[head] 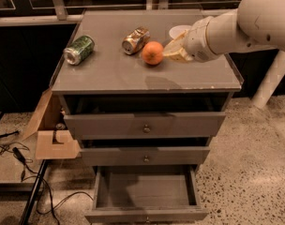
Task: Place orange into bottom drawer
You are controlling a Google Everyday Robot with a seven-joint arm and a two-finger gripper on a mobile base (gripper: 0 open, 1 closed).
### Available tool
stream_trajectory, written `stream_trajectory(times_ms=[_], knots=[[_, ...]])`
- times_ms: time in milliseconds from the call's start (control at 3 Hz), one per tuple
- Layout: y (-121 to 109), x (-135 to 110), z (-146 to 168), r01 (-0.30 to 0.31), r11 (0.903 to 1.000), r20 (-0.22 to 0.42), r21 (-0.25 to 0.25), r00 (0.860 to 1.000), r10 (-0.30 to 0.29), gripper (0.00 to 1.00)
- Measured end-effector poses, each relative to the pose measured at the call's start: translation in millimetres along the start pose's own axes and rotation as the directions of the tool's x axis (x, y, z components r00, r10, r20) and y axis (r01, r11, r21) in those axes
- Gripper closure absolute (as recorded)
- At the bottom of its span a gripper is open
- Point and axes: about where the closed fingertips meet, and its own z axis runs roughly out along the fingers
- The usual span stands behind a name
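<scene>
We log the orange on the cabinet top, the gripper just beside it, its grip we cannot tell; the bottom drawer is open, with pick and placement left.

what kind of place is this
Probably a lab or office test area: a grey cabinet with its bottom drawer open, a speckled floor with loose cables, and the gripper close beside the orange on top.

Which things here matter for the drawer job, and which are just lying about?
For the job:
orange, on the cabinet
bottom drawer, pulled open
gripper, close beside the orange

Lying about:
green can
dented can
white bowl
cardboard box
</scene>
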Motion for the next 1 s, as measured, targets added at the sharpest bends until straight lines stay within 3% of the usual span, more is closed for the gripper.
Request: stream_trajectory(times_ms=[667,1000], knots=[[-9.7,-5.8,25.4,0.028,0.9991,0.011,0.031,1.000,-0.029,0.30],[-12.1,0.7,37.2,0.019,0.9994,0.000,0.028,1.000,-0.019,0.16]])
